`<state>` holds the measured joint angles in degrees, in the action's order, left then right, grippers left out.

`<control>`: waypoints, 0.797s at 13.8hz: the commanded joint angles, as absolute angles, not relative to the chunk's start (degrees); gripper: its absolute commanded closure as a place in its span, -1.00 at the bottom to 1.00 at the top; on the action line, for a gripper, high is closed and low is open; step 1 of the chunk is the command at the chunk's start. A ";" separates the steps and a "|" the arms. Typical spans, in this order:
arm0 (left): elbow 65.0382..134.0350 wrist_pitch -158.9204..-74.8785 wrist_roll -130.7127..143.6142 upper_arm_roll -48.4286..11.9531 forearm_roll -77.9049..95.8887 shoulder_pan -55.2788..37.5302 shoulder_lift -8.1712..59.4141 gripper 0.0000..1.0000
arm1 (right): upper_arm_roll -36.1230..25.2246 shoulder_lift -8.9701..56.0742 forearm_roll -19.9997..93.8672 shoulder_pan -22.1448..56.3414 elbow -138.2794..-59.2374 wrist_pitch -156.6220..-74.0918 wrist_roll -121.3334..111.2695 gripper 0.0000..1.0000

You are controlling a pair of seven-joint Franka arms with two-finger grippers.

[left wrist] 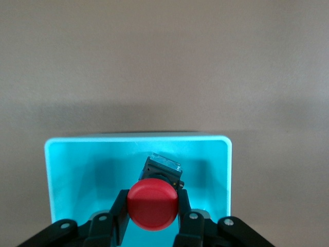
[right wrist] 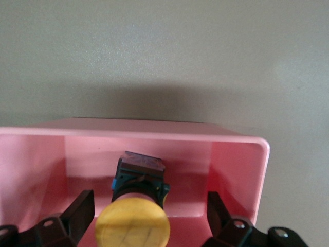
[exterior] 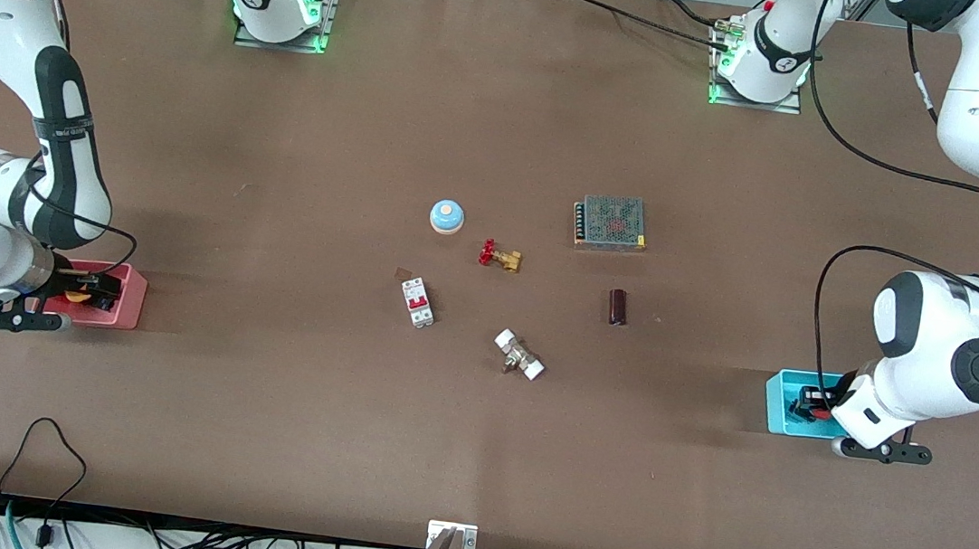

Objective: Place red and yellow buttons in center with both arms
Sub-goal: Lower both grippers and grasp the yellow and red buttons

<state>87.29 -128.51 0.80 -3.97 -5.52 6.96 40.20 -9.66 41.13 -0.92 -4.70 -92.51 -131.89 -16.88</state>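
Left gripper [left wrist: 153, 218] clamps the red button [left wrist: 152, 204] inside the cyan bin [left wrist: 56, 170], at the table's 3 o'clock. Right gripper [right wrist: 149, 216] stands spread around the yellow button [right wrist: 132, 228] in the pink bin [right wrist: 241, 159] at 9 o'clock. Both buttons look light and rigid with slick caps – best gripped on the black body.

Red button [left wrist: 152, 205] in cyan bin [left wrist: 67, 170], yellow button [right wrist: 133, 227] in pink bin [right wrist: 236, 159].

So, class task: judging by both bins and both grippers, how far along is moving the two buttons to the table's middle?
Nothing is delivered yet. The left gripper is shut on the red button inside the cyan bin. The right gripper is open, its fingers straddling the yellow button in the pink bin without touching it. Left to do: grip the yellow one, lift both, set them at the center.
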 commanded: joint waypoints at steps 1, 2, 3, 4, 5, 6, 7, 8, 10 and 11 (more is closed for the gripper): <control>86.92 -126.83 0.53 -3.87 -6.50 6.77 36.40 0.80 | -8.97 41.84 -0.53 -5.27 -90.27 -131.75 -17.67 -0.95; 86.92 -125.26 0.35 -3.95 -6.50 6.77 35.34 0.80 | -8.96 41.84 0.08 -5.10 -90.26 -131.75 -17.58 -0.95; 86.92 -124.64 0.26 -4.13 -6.50 6.77 34.03 0.81 | -8.96 41.92 1.83 -5.10 -90.09 -131.75 -17.67 -0.94; 86.92 -124.37 0.52 -4.57 -6.50 6.68 32.88 0.81 | -8.96 41.92 2.45 -5.01 -90.09 -131.84 -17.75 -0.93; 86.84 -123.06 0.88 -5.01 -6.42 6.42 32.18 0.81 | -8.96 41.92 2.46 -5.10 -90.09 -131.84 -17.84 -0.93; 86.84 -121.83 1.23 -5.36 -5.89 5.81 31.47 0.81 | -8.96 42.01 2.46 -5.10 -90.09 -131.92 -18.02 -0.91; 86.92 -121.12 2.71 -5.36 -5.89 5.10 30.94 0.81 | -8.96 42.01 2.46 -5.10 -90.09 -131.84 -18.19 -0.84; 86.92 -119.90 5.25 -5.36 -5.80 3.53 30.85 0.81 | -9.05 42.01 2.37 -5.10 -90.09 -131.84 -18.19 -0.68; 86.92 -119.27 11.13 -5.45 -5.71 0.45 30.76 0.81 | -8.96 42.10 2.37 -5.10 -90.09 -131.49 -18.28 -0.28; 86.92 -119.27 13.95 -5.62 -5.71 -1.21 30.94 0.81 | -8.96 42.10 2.46 -5.10 -90.17 -131.40 -18.28 -0.16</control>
<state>86.19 -120.09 8.97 -5.78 -5.50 1.67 31.76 -9.40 41.29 1.38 -4.64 -91.32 -131.86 -16.89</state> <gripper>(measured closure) 0.586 0.229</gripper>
